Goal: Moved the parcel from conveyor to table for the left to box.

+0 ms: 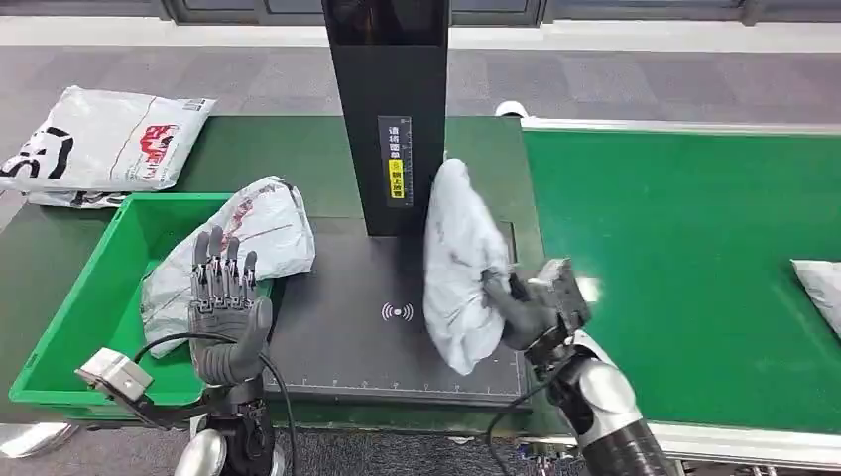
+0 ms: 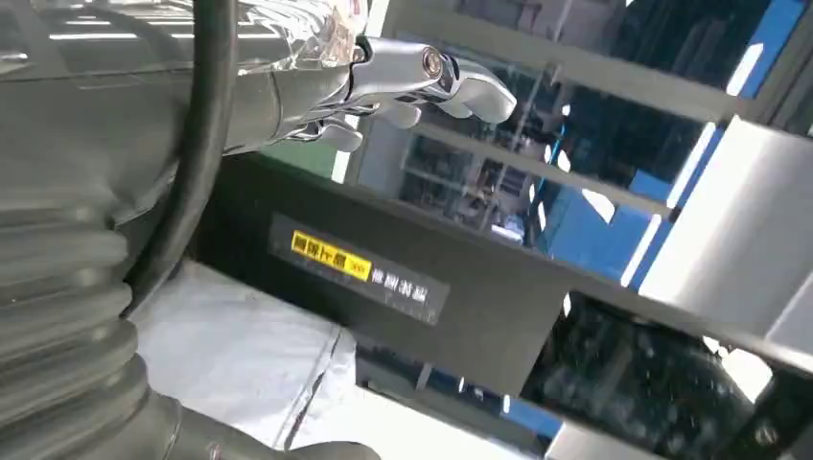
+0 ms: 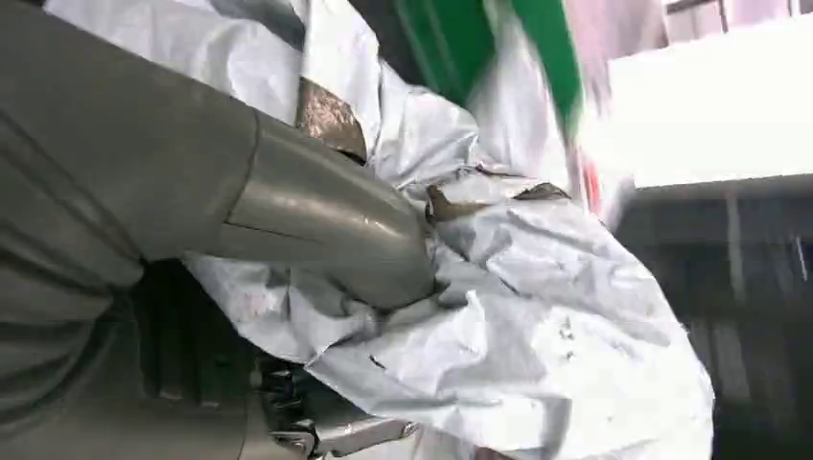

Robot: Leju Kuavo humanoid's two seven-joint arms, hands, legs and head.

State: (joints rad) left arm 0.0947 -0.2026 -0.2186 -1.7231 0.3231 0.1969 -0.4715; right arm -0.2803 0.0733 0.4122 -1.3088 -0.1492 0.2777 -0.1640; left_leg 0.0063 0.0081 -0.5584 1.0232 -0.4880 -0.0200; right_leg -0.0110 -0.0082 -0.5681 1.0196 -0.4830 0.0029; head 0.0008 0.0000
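My right hand [image 1: 531,307] grips a crumpled white plastic parcel [image 1: 458,263] and holds it upright above the dark scanning pad [image 1: 347,327], beside the black scanner post [image 1: 389,109]. In the right wrist view the thumb [image 3: 326,230] presses into the parcel [image 3: 537,345]. My left hand [image 1: 226,302] is raised with its fingers spread and holds nothing, at the right edge of the green box [image 1: 74,327]. Another white parcel [image 1: 243,243] lies over that box's right rim.
The green conveyor [image 1: 674,248] runs on the right, with one more white parcel [image 1: 821,283] at its far right edge. Printed white bags [image 1: 104,139] lie on the dark green table at back left. In the left wrist view the scanner post's yellow label [image 2: 331,257] is close.
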